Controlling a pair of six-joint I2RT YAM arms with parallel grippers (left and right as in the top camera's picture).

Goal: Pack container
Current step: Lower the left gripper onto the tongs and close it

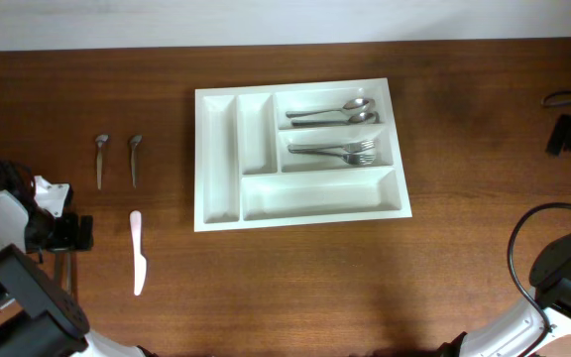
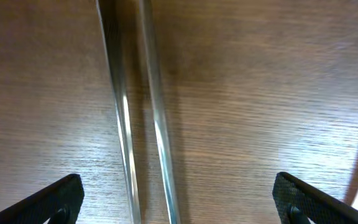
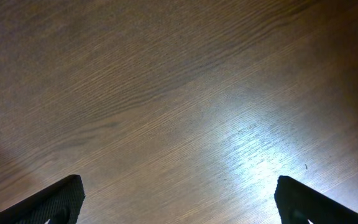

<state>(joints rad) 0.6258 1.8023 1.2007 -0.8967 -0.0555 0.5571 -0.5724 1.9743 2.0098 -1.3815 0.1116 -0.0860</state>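
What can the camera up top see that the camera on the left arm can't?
Only the overhead camera sees the white tray, with spoons and forks in it. It also sees two little metal utensils and a white knife lying on the table. Only the left wrist camera shows, up close, the left claw with its black fingertips wide apart. Both see the brown wooden table and two thin shiny metal handles by that claw.
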